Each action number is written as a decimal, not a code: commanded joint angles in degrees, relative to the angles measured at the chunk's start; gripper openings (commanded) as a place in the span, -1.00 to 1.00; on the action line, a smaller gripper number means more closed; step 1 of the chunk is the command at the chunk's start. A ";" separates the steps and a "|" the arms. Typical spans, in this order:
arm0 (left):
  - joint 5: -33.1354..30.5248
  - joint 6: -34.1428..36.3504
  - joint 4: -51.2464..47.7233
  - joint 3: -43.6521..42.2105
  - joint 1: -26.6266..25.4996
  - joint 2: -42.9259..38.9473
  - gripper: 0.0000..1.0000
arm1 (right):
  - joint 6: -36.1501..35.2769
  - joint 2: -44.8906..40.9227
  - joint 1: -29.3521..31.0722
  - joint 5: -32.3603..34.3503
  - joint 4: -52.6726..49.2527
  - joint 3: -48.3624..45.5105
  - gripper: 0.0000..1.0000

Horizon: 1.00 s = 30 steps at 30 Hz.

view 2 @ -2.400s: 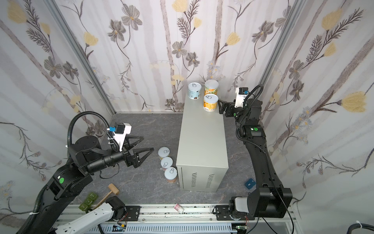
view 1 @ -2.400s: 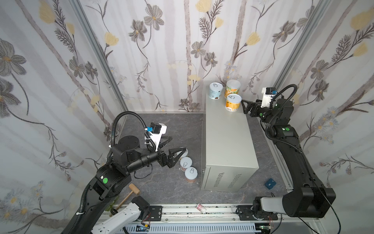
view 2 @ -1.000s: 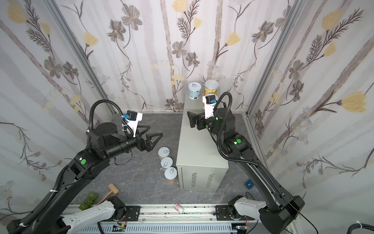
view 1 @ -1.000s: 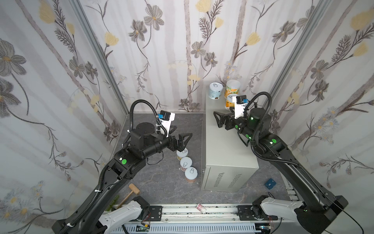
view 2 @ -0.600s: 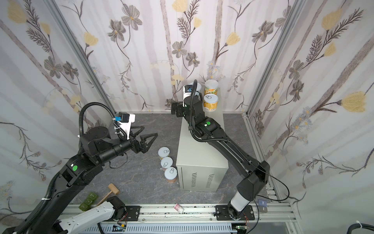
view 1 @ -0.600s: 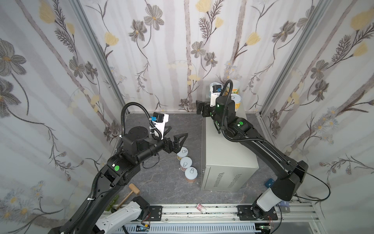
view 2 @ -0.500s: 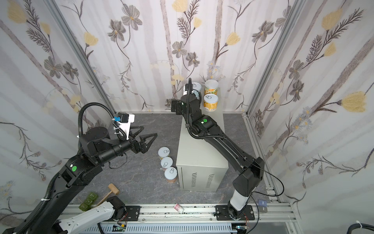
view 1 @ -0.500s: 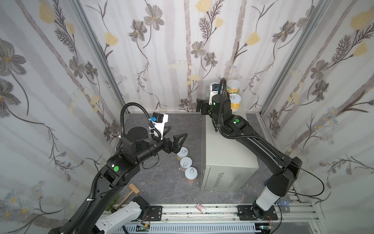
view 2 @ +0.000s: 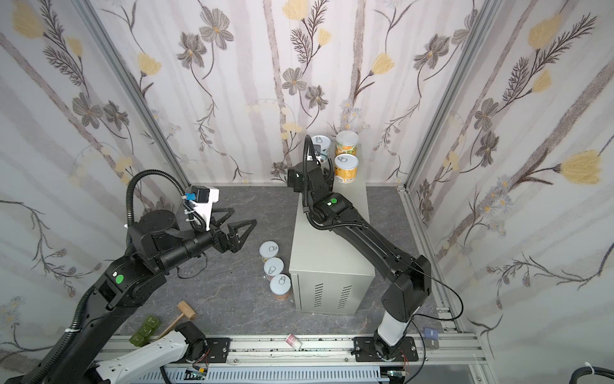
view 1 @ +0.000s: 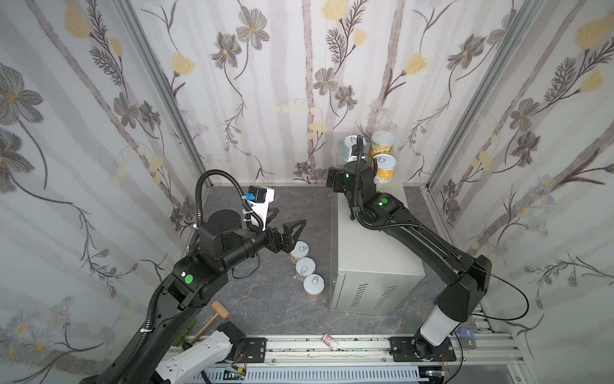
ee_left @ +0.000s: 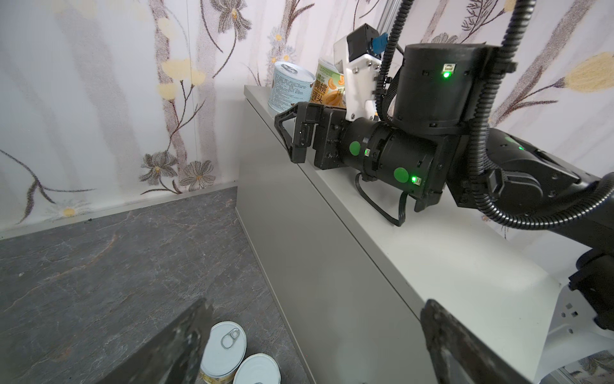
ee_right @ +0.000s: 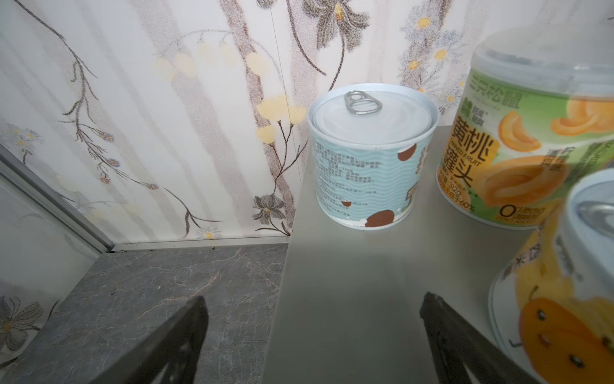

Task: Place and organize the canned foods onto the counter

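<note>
You're in a lab test booth dressed up as a room, not a real home: flowered wallpaper panels (view 1: 282, 50) set between aluminium posts (view 1: 161, 83), stone-print floor (view 1: 265, 299), left arm (view 1: 199, 279) and right arm (view 1: 422, 239) mounted on a slotted rail (view 1: 365, 349).

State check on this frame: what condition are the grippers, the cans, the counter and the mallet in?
Left gripper: open, empty.
Right gripper: open, empty, over the far end of the counter.
Pale blue can: upright on the counter.
Green can: upright on the counter.
Orange can: upright on the counter.
Floor cans: three, upright, in a row beside the counter.
Mallet: lying on its side.
</note>
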 commanded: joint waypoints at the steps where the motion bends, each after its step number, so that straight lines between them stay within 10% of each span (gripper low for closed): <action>1: -0.15 -0.19 0.96 -0.17 0.10 -0.44 1.00 | 0.76 -0.65 -0.89 0.17 1.63 0.06 0.99; 24: -0.15 0.43 0.52 -0.74 0.06 -1.17 1.00 | -1.64 -0.25 -3.60 -3.20 1.37 2.74 0.99; 30: -0.07 0.95 0.44 -0.54 0.10 -0.83 1.00 | -4.81 -6.30 -3.06 -14.68 7.55 -1.64 0.99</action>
